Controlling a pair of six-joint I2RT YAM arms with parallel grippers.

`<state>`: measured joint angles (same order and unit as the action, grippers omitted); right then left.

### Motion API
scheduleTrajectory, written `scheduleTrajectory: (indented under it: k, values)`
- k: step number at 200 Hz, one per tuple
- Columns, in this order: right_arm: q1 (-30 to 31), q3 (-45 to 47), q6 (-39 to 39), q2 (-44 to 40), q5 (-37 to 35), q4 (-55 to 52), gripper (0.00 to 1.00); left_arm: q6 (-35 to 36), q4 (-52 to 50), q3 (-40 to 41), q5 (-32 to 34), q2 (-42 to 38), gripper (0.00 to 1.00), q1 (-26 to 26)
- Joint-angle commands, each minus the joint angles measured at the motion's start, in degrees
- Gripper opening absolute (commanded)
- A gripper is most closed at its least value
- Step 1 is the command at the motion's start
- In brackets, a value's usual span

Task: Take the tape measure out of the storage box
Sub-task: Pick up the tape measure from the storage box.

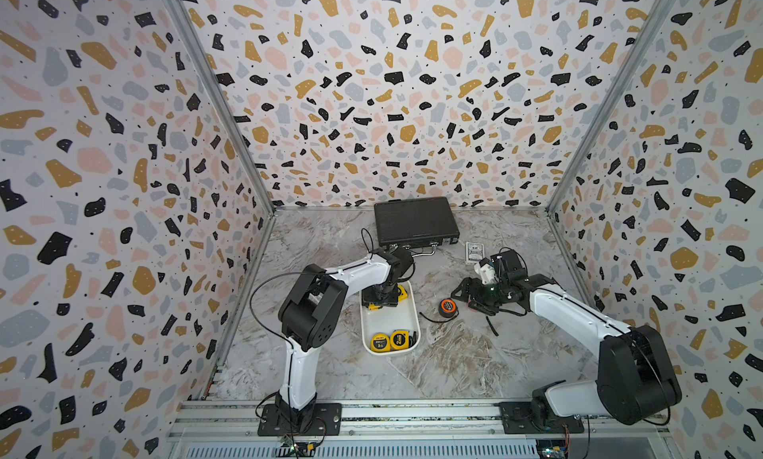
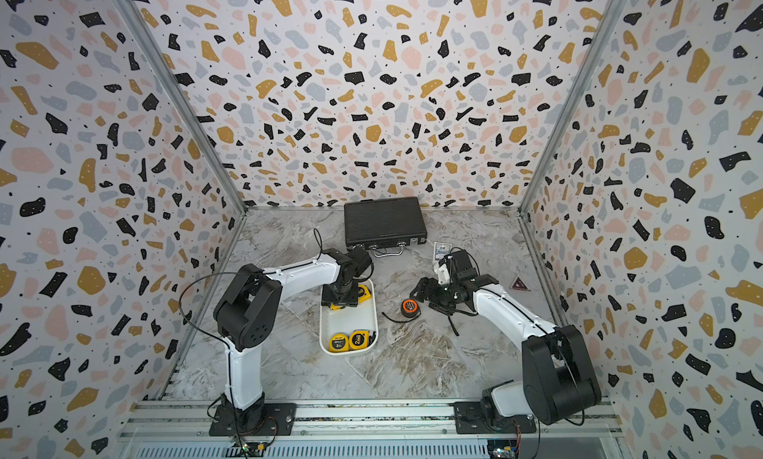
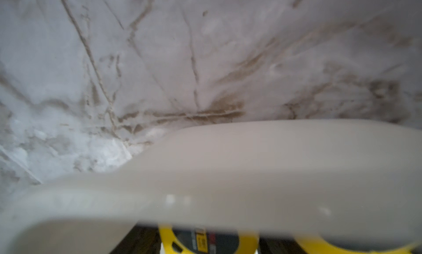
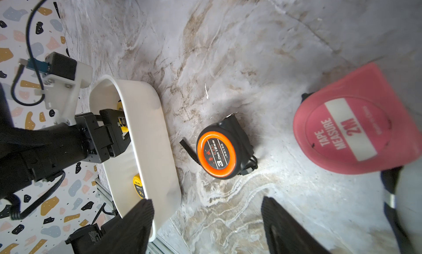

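Nearest the lens, the aluminium rail runs across the front. From its left end the left arm reaches over the far end of the white storage box on the marbled surface. The left gripper is down inside it at a yellow tape measure; whether it has clenched on it I cannot tell. Two more yellow tape measures lie side by side at the box's near end. Just right of the box an orange-and-black tape measure lies on the surface. Further right, the right gripper hangs spread wide, grasping nothing; a pink tape measure shows clearly in the right wrist view.
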<state>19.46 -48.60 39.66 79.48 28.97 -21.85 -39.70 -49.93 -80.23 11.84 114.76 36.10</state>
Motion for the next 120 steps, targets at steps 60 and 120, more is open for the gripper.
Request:
scheduleTrajectory:
  k: [60, 120]
  values:
    - [-0.30, -2.31, -0.88, -0.81, 1.15, -0.02, 0.77, -2.29, 1.23, 1.61, -1.24, -2.91, 0.23, -0.24]
    - [-0.23, -2.14, -1.10, -2.38, 2.22, 0.13, 0.77, -6.30, -3.04, 2.71, -0.98, -12.12, 0.02, 0.75]
